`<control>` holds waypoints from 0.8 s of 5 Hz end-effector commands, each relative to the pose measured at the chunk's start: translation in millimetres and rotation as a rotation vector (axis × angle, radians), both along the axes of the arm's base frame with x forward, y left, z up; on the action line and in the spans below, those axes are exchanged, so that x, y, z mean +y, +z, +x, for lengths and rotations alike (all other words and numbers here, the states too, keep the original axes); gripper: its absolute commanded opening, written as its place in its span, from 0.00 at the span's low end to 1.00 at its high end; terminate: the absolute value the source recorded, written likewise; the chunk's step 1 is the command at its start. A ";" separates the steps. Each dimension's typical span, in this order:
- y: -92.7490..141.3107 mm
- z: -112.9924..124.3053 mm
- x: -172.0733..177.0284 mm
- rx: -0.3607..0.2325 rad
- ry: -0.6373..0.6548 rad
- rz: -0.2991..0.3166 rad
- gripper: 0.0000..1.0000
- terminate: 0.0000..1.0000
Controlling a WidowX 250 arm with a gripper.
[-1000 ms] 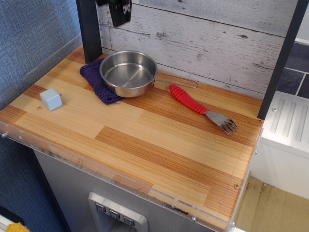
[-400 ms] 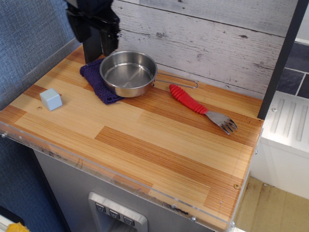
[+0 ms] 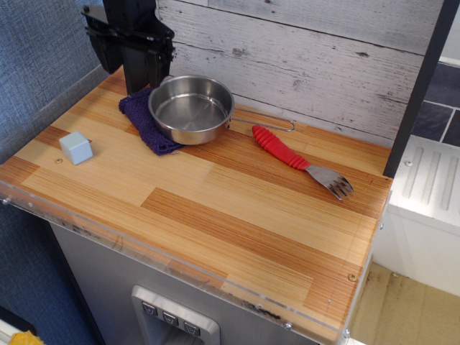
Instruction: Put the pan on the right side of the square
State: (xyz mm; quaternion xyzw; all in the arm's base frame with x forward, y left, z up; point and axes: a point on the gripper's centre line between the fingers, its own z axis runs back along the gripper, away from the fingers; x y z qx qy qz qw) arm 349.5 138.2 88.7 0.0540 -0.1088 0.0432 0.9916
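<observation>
At the back left of the table (image 3: pixel 237 215), the gripper (image 3: pixel 136 68) hangs above the purple cloth (image 3: pixel 144 118), just left of the pan (image 3: pixel 191 109); whether its jaws are spread I cannot tell. This looks like the approach. Next it should grasp the pan's rim and carry it to just right of the cube (image 3: pixel 75 147).

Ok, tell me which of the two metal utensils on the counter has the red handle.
The fork, lying right of the pan. Its grip is red plastic with steel tines; the pan's handle is a thin bare wire loop.
</observation>
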 end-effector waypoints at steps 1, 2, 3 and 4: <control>-5.9 16.8 3.0 -0.052 0.078 -0.001 1.00 0.00; -18.5 22.1 -1.8 -0.028 0.072 0.007 1.00 0.00; -29.9 25.5 -6.0 -0.017 0.052 0.009 1.00 0.00; -34.7 27.8 -7.2 -0.013 0.021 0.030 0.00 0.00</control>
